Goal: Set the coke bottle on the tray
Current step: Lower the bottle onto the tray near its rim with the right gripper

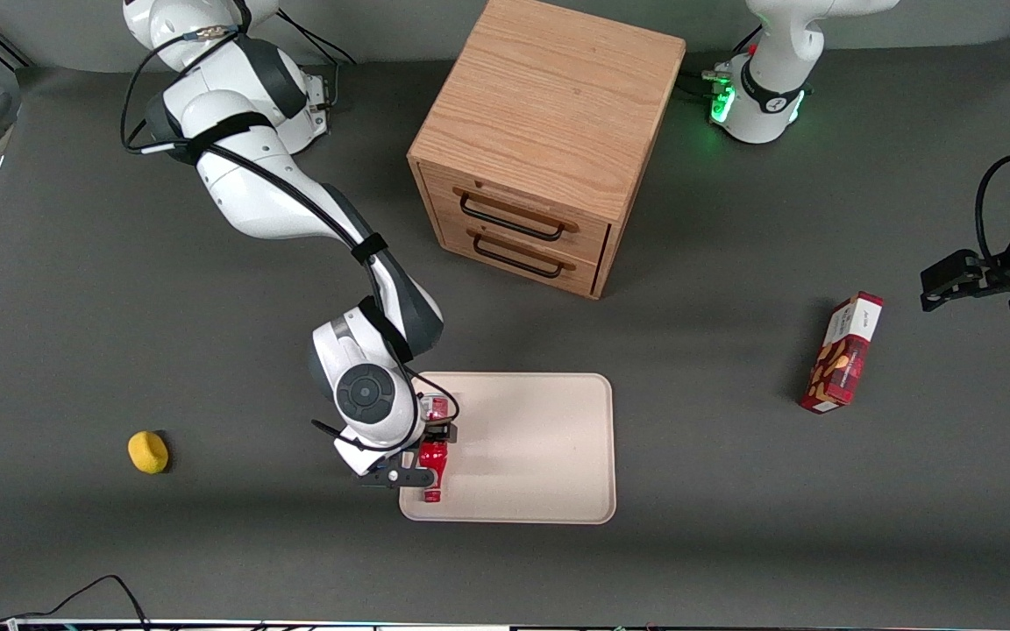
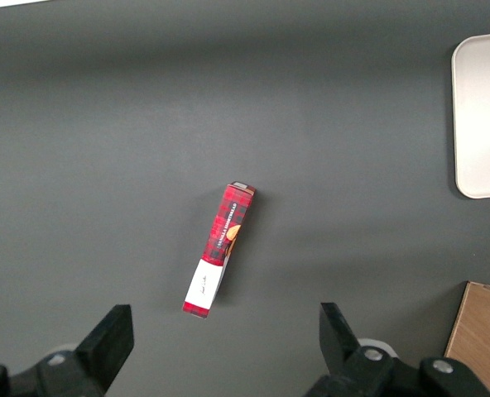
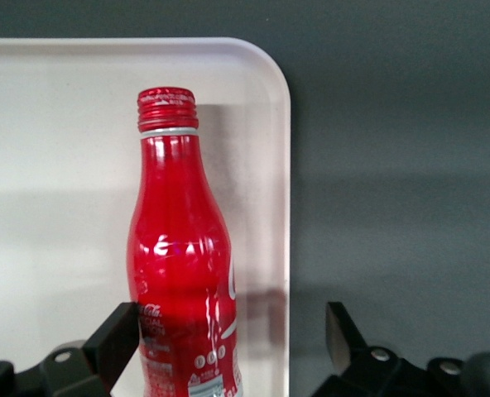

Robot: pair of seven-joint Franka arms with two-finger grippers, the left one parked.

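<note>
The slim red coke bottle (image 1: 433, 473) with its ribbed red cap and white lettering lay flat on the large beige rectangular tray (image 1: 531, 447), close along the tray's short rim at the working arm's end, near the corner nearest the front camera; in the right wrist view the coke bottle (image 3: 179, 265) stretched lengthwise over the pale tray (image 3: 55, 165), cap pointing away from the wrist, a narrow strip of tray floor showing between it and the raised rim.

The right arm's two-finger gripper (image 1: 424, 456) hung directly over the bottle's lower body; its dark fingers (image 3: 112, 339) stood spread well wider than the bottle, one close against the label and the other out over the grey table (image 1: 119, 307) past the tray's rim, so it clasped nothing.

Elsewhere a light oak two-drawer cabinet (image 1: 540, 140) with dark handles stood farther from the front camera than the tray; a tall red snack box (image 1: 842, 355) lay toward the parked arm's end of the table, and a small yellow rounded object (image 1: 148, 452) lay toward the working arm's end.
</note>
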